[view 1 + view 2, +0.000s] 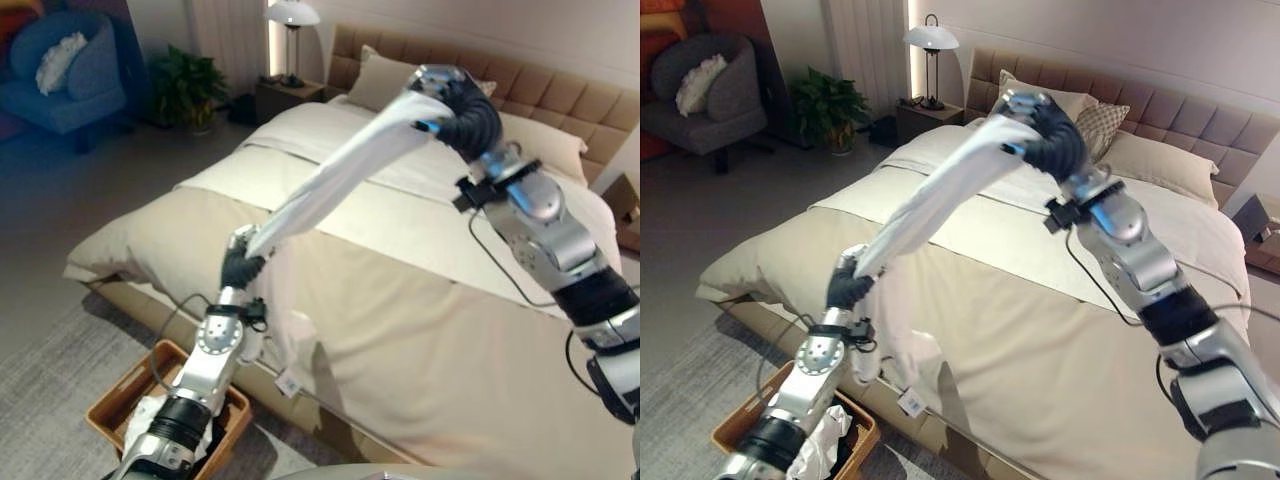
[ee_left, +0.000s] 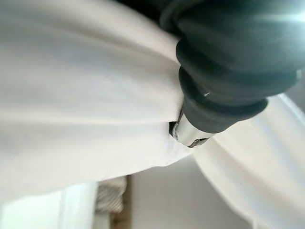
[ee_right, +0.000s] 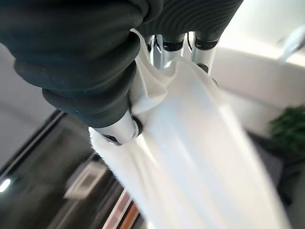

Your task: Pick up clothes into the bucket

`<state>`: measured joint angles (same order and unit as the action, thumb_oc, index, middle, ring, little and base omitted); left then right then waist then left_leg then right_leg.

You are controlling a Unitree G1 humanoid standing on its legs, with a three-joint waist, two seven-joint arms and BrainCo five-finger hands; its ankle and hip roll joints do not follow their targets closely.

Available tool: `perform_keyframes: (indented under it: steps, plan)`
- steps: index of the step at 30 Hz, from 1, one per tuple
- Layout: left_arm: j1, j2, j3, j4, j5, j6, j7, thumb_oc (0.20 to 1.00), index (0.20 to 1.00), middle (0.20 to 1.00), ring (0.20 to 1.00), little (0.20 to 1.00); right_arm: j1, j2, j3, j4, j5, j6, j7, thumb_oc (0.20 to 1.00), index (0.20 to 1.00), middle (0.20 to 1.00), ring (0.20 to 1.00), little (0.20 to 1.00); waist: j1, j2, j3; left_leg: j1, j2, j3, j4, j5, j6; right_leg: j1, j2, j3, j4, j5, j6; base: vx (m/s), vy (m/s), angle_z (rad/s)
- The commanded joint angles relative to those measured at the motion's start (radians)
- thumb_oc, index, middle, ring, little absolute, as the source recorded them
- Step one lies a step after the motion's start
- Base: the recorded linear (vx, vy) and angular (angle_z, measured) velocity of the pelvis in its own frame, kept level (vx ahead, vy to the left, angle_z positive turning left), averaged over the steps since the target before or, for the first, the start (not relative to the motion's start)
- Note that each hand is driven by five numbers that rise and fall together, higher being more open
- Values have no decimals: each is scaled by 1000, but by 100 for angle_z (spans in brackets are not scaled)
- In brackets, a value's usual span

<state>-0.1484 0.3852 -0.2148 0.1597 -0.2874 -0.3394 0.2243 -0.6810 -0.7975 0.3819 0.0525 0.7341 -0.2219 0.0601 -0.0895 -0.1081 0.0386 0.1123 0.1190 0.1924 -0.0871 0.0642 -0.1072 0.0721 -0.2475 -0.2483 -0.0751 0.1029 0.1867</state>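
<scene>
A wide bed [image 1: 1040, 300] with beige cover and tufted tan headboard [image 1: 1200, 115] stands on grey floor [image 1: 700, 220]; a lit white-shaded lamp [image 1: 931, 40], leafy potted plant [image 1: 825, 105] and grey armchair [image 1: 710, 100] stand beyond.

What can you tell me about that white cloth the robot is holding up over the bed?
The white garment looks like soft, thin fabric, pulled into a taut band above the bed. The right hand grips its raised end, the left hand the lower end, fingers curled round it. A loose part with a small tag hangs below the left hand.
</scene>
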Motion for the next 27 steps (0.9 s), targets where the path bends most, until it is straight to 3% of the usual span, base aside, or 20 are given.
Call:
perform_keyframes:
  steps: [1,7,12,13,14,15,20,27]
  plan:
    - [42,81,107,-131,-38,-76,-47,200,200,200,200,200,79,6,-121,-16,-9,-60,18,200,200,200,200,200,23,-24,-31,-9,-5,15,98,-87,21,-43,-63,18,81,81,55,0,0,0]
    - [62,132,189,-249,-112,-84,-103,200,200,200,200,200,235,78,-168,69,-88,-20,45,200,200,200,200,200,32,-12,-29,-9,-5,11,101,-88,23,-39,-64,13,80,72,53,0,0,0]
    - [-39,186,192,-271,-126,-86,-107,200,200,200,200,200,238,162,-75,246,-225,26,65,200,200,200,200,200,37,-5,-25,-7,-3,8,103,-88,22,-34,-62,10,80,64,51,0,0,0]
    - [-113,192,162,-259,-144,-90,-102,200,200,200,200,200,222,221,-14,307,-246,45,76,533,533,533,533,533,38,-2,-25,-7,-2,7,106,-87,21,-34,-62,11,80,63,50,0,0,0]
    - [-115,193,162,-257,-144,-90,-102,200,200,200,200,200,220,221,-14,309,-246,45,76,677,677,677,677,677,37,-3,-23,-7,-2,7,106,-87,21,-33,-62,11,80,63,50,0,0,0]
    - [-174,183,138,-252,-160,-91,-96,200,200,200,200,200,219,274,26,321,-263,55,87,1000,1000,1000,1000,1000,35,-1,-25,-6,-2,8,107,-88,21,-32,-61,12,79,61,48,0,0,0]
    - [-236,183,110,-249,-143,-69,-79,200,200,200,200,200,247,348,37,359,-273,65,83,1000,1000,1000,1000,1000,33,1,-20,-6,0,7,107,-87,20,-29,-63,6,76,62,49,-8,-5,2]
    - [-193,257,162,-274,-94,-34,-92,200,200,200,200,200,337,311,-53,401,-317,75,60,1000,1000,1000,1000,1000,40,7,-14,-9,-1,-1,112,-89,21,-24,-64,-1,74,61,51,0,0,0]
